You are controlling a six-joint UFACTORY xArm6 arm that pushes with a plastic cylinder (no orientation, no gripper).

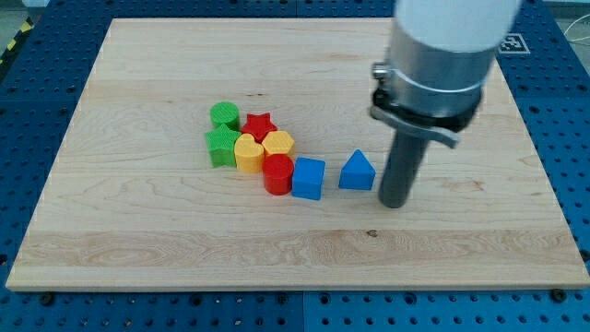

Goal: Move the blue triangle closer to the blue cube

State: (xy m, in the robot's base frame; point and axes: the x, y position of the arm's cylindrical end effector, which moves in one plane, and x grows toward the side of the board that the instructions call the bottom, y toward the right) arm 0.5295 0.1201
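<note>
Tip [395, 204] just right of blue triangle [357, 171]; blue cube [308, 178] left.

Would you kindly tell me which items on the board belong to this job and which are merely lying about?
Part of the job:
blue triangle
blue cube
my tip, just right of the triangle

Lying about:
red cylinder
red star
yellow heart
yellow block
green cylinder
green block

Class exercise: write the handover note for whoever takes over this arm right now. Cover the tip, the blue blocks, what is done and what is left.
My tip sits just to the view's right of the blue triangle, with a small gap between them.
The blue cube lies to the triangle's left, a narrow gap between them, next to the red cylinder.
Done: the blocks are already near.
Left: likely a short leftward push.
</note>
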